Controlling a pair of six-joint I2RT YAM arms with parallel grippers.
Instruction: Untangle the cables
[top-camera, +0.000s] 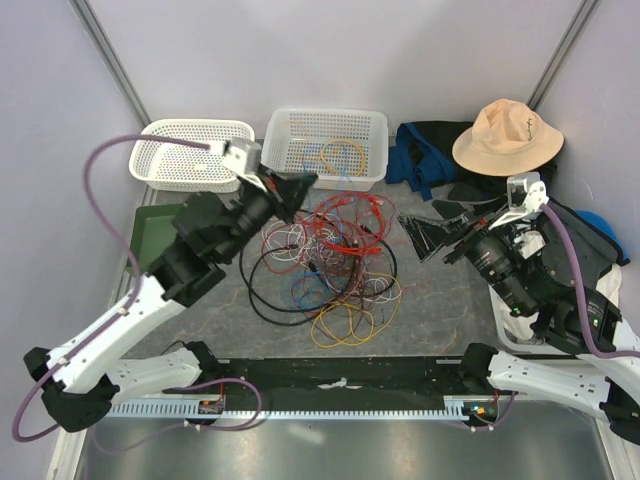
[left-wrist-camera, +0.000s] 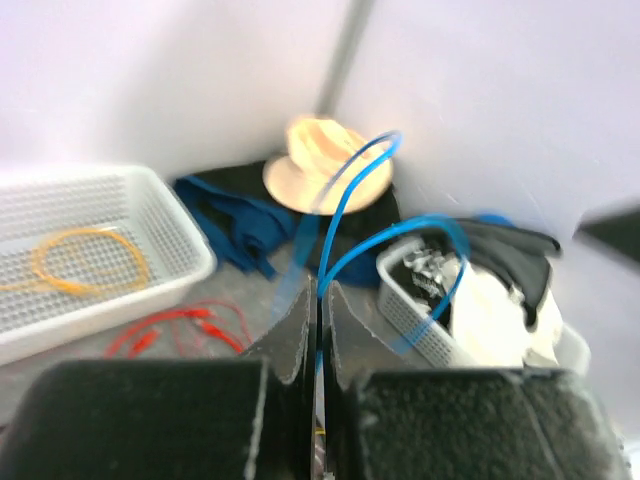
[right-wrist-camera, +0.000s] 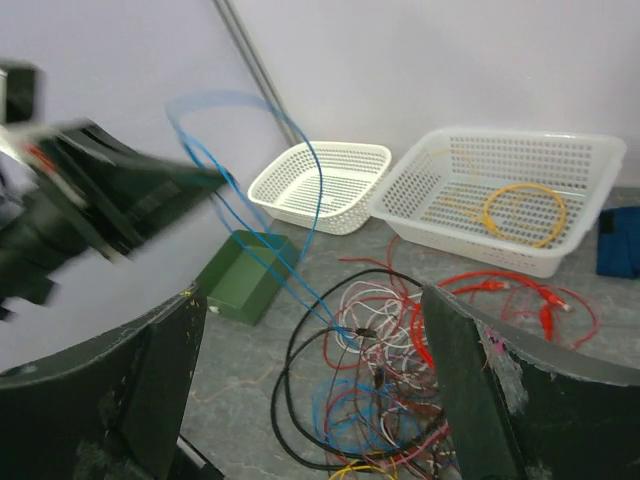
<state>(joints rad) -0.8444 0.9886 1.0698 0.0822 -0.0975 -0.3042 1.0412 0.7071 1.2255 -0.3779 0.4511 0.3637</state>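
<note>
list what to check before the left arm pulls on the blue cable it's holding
1. Left hand shut on the blue cable: ok, the cable runs up from between the closed fingers.
2. Right hand open and empty: ok, nothing sits between its fingers.
3. Blue cable free of the cable pile: not ok, its lower end runs down into the tangle.
4. Blue cable unknotted from the others: cannot tell, the crossings are buried in the pile.
5. White basket has room: ok, only a coiled yellow cable lies in it.
</note>
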